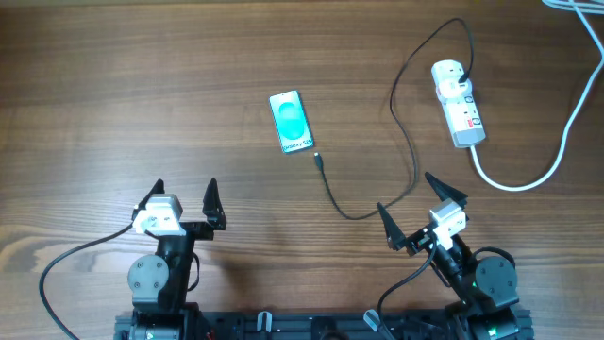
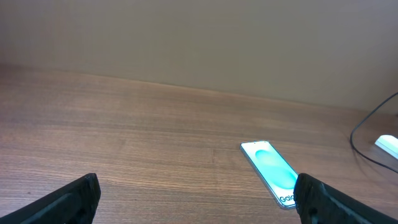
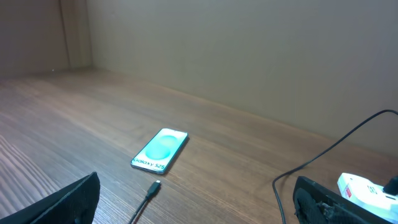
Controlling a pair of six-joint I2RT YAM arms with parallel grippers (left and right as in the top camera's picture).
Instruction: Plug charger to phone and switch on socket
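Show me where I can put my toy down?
The tabletop left of the phone, beyond the left gripper, is bare. It is crowded on the right, where the charger cable loops between phone, white power strip and right gripper.

Right of the phone (image 2: pixel 270 171) in the left wrist view, the socket (image 2: pixel 388 144) is a sliver cut by the frame edge. In the right wrist view, one finger (image 3: pixel 329 202) of the right gripper (image 3: pixel 196 179) covers the socket's lower side — and the charger (image 3: pixel 144 200) leaves the bottom edge below the phone. Overhead, the switch marks are too small to read, and the white cord (image 1: pixel 557 151) exits top right.
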